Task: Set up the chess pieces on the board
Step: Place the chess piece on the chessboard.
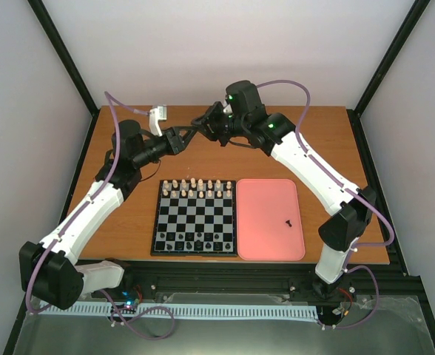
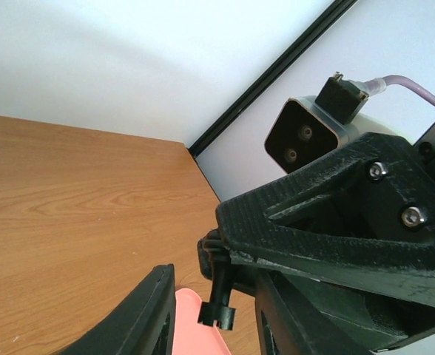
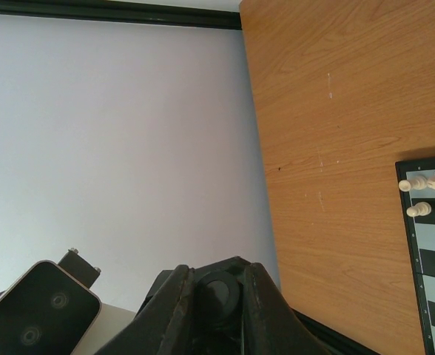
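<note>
Both grippers meet in the air above the back of the table. My right gripper (image 1: 205,124) (image 3: 216,275) is shut on the round base of a black chess piece (image 3: 220,297). In the left wrist view that piece (image 2: 221,294) is a rook hanging with its notched top downward. My left gripper (image 1: 188,134) (image 2: 214,296) is open, one finger on each side of the rook, and a gap shows on the left side. The board (image 1: 157,222) holds cream-white pieces on its far two rows and several black chess pieces (image 1: 195,242) along its near edge.
A pink tray (image 1: 265,237) lies right of the board with one small black piece (image 1: 288,221) in it. My white left wrist camera is above the table's back left. Black frame posts run along the walls and table edges.
</note>
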{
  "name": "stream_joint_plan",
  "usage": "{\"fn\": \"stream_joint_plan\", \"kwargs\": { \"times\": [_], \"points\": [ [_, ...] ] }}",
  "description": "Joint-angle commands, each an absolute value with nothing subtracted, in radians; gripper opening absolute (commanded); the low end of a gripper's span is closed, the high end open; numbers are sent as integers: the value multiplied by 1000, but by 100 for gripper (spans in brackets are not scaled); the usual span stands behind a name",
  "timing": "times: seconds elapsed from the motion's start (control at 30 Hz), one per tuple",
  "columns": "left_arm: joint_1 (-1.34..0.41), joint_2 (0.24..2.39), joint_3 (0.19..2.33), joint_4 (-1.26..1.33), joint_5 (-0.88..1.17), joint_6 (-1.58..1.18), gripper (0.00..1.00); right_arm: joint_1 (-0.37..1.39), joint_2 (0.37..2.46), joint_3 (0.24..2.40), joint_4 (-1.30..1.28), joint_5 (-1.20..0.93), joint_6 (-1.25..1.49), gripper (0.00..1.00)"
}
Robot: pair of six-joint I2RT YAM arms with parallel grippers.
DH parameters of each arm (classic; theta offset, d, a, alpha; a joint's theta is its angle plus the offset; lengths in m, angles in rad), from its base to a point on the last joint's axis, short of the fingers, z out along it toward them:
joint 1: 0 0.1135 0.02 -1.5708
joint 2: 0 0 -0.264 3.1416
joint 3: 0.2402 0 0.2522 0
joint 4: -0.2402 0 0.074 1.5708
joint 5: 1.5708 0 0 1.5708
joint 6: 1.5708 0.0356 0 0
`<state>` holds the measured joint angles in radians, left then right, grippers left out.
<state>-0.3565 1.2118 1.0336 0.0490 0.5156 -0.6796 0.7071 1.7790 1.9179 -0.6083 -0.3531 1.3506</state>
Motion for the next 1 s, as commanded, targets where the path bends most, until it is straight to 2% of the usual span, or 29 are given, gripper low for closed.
{"fn": "stream_joint_plan", "kwargs": {
  "times": [0.0,0.27,0.37,0.47,0.5,0.57,0.8,0.97],
  "points": [
    [-365,1191,1028,190,557,-677,31,717,1799,1943,-608,-375,1348,8],
    [-366,1210,1032,227,583,-660,32,724,1814,1975,-624,-370,1341,8],
    [-367,1218,1036,231,611,-635,36,726,1818,1988,-630,-374,1340,8],
    [-367,1226,1043,222,650,-590,36,731,1821,1992,-637,-375,1337,8],
    [-367,1229,1049,211,658,-575,33,733,1822,1993,-635,-374,1339,8],
    [-367,1235,1056,195,666,-562,22,737,1824,1994,-637,-376,1341,8],
    [-367,1216,1052,163,647,-534,17,742,1821,1993,-641,-372,1337,8],
    [-367,1201,1056,118,633,-483,4,742,1815,1992,-650,-368,1334,8]
  ]
}}
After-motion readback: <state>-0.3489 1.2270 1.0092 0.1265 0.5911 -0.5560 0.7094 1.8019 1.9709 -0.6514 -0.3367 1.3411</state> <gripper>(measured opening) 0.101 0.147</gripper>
